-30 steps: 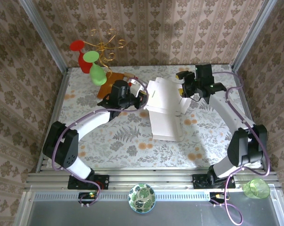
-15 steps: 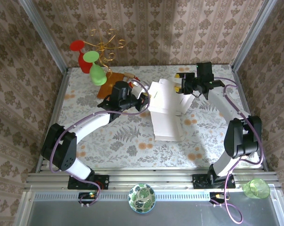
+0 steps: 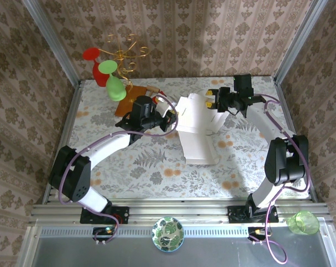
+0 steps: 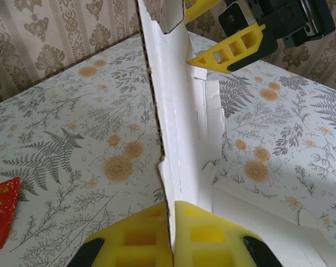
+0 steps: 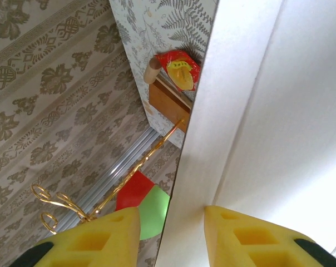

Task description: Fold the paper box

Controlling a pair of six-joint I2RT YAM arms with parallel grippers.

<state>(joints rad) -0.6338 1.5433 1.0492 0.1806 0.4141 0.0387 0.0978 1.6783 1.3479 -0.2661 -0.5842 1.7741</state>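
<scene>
Top external view: on the floral desk point(image 3: 129, 161), the paper box point(image 3: 197, 125) lies half-formed at far centre. The left claw point(image 3: 171, 118) pinches an upright flap on its left side; the right claw point(image 3: 211, 98), spread, straddles the opposite wall's edge. A clean fold likely needs the right to bite squarely near the crease while the left holds firm.

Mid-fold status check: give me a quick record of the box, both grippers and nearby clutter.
box: paper box mid-table, partly folded, one panel standing upright
left gripper: fingers shut on the upright panel's edge
right gripper: open, fingers either side of a standing panel at the box's far end
clutter: wooden board and red packet left of the box
</scene>
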